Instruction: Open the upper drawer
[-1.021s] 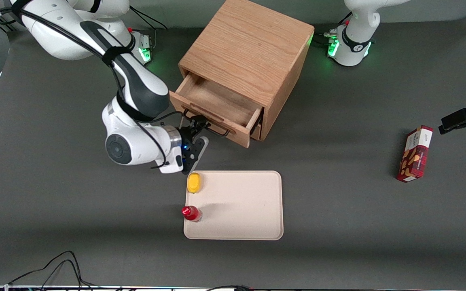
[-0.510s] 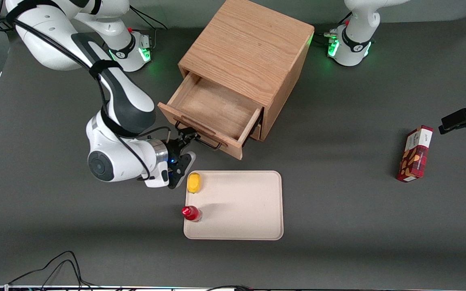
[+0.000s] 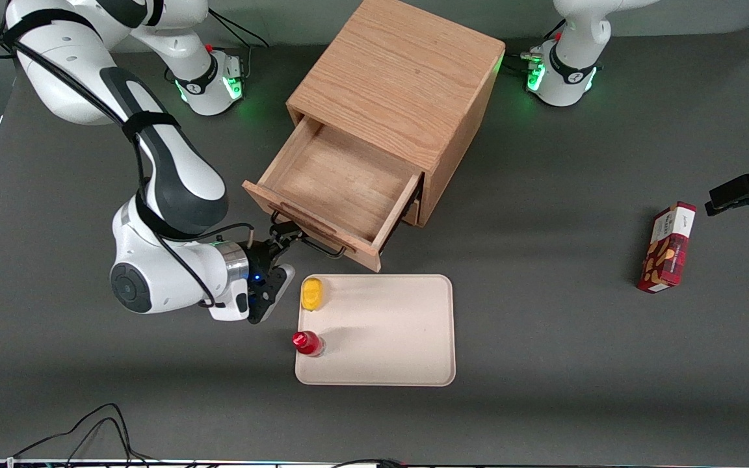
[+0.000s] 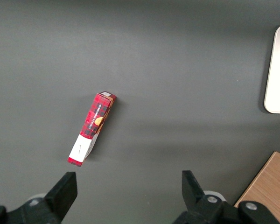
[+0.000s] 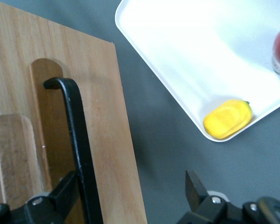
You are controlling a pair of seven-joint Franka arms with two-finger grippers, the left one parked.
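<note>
The oak cabinet (image 3: 400,78) stands at the middle of the table, away from the front camera. Its upper drawer (image 3: 339,185) is pulled well out and shows an empty wooden inside. The long black wire handle (image 3: 315,246) (image 5: 77,140) runs along the drawer front (image 5: 116,154). My gripper (image 3: 278,239) (image 5: 130,191) is in front of the drawer, at the handle's end toward the working arm. It is open, with one finger (image 5: 65,191) hooked against the handle bar and the other finger (image 5: 195,185) standing apart over the grey table. Only a sliver of the lower drawer (image 3: 415,211) shows.
A cream tray (image 3: 400,325) lies just nearer the camera than the drawer, with a yellow piece (image 3: 311,294) and a red bottle (image 3: 307,342) on its edge by my gripper. A red box (image 3: 667,247) (image 4: 91,128) lies toward the parked arm's end. Cables (image 3: 88,429) run along the front edge.
The upper drawer has slid farther out of the cabinet toward the camera. My gripper moved with it, staying at the handle, and now sits closer to the tray.
</note>
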